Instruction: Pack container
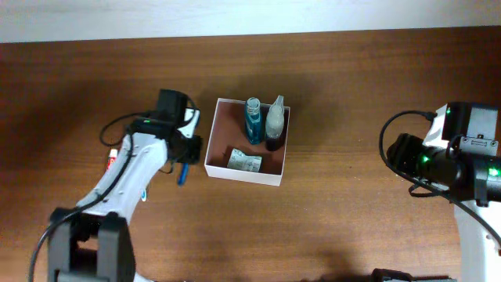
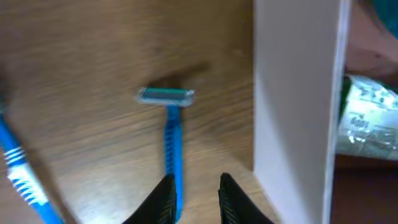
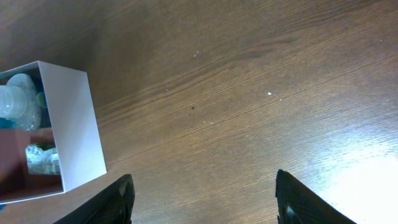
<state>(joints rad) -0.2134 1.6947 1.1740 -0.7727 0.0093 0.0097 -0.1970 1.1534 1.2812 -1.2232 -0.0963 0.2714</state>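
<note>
The container [image 1: 210,142] is a square white-walled box with a reddish-brown inside, at the table's middle. In it stand a blue bottle [image 1: 253,119] and a clear bottle with a dark base [image 1: 274,122], and a green-and-white packet [image 1: 245,161] lies flat. A blue razor [image 2: 172,134] lies on the table just left of the box wall [image 2: 295,93]; it also shows in the overhead view [image 1: 182,175]. My left gripper [image 2: 196,202] is low over the razor. Its fingers are slightly apart, with the handle on the table below them. My right gripper [image 3: 202,199] is wide open and empty.
A blue-and-white toothbrush [image 2: 18,171] lies left of the razor. A small red-and-white item [image 1: 113,160] lies under the left arm. The packet shows past the wall in the left wrist view [image 2: 367,121]. The right arm [image 1: 446,160] is at the far right; its view shows the box [image 3: 71,124].
</note>
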